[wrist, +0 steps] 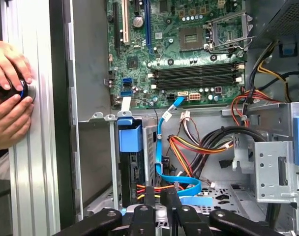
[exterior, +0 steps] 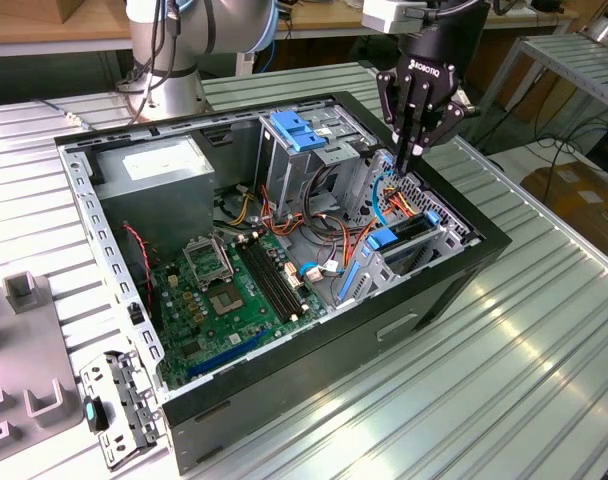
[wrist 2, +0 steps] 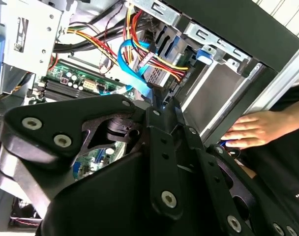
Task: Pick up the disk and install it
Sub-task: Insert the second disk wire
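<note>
The disk [exterior: 412,236] stands on edge inside the drive cage at the near right corner of the open computer case [exterior: 314,385], with a blue rail tab [exterior: 382,240] at its end. In the first wrist view the disk [wrist: 133,172] is a dark slab below its blue tab [wrist: 130,138]. My gripper [exterior: 404,166] hangs just above the cage, beside the disk and not touching it. Its fingers are slightly open with nothing between them. In both wrist views the gripper [wrist: 160,195] [wrist 2: 162,102] points down at the blue flat cable [wrist: 186,189] and the red and yellow wires.
The motherboard [exterior: 224,290] lies on the case floor, a grey power supply [exterior: 159,170] at the back, a blue-latched bay [exterior: 304,132] behind the cage. A person's hands [wrist: 9,98] rest on a knob at the table edge. Grey fixtures [exterior: 29,395] stand at the exterior view's left.
</note>
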`<state>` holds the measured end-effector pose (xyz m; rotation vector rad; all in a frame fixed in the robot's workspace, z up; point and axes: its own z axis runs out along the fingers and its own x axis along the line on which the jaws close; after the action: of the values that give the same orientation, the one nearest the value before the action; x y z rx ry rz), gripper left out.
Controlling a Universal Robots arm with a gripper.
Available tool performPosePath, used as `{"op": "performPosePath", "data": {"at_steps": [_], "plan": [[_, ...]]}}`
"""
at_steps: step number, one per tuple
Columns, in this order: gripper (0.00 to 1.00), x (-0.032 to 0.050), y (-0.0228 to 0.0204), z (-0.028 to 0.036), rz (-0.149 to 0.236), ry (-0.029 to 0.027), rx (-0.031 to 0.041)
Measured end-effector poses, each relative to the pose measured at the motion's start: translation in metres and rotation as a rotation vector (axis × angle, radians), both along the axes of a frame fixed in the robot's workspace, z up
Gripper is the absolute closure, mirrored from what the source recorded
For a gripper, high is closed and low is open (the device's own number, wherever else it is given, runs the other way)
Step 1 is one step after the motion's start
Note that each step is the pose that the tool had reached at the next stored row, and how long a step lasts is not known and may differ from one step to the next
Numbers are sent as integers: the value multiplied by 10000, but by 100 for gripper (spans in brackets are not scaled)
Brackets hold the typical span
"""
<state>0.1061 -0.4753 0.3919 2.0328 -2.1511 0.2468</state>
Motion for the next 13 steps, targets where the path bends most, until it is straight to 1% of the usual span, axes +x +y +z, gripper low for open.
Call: {"op": "performPosePath", "data": {"at_steps": [2,5,6,7,8,9,10,12,13], "plan": [[76,0,0,6,0,2,-27],[76,0,4,19,0,23,-37],[76,0,10,21,0,26,-84],[76,2,27,18,1,26,-189],[76,4,59,10,1,26,-336],[76,6,85,1,1,26,-429],[76,7,102,-9,0,27,-482],[76,8,113,-59,-1,26,-513],[76,8,113,-93,-1,26,-544]]}}
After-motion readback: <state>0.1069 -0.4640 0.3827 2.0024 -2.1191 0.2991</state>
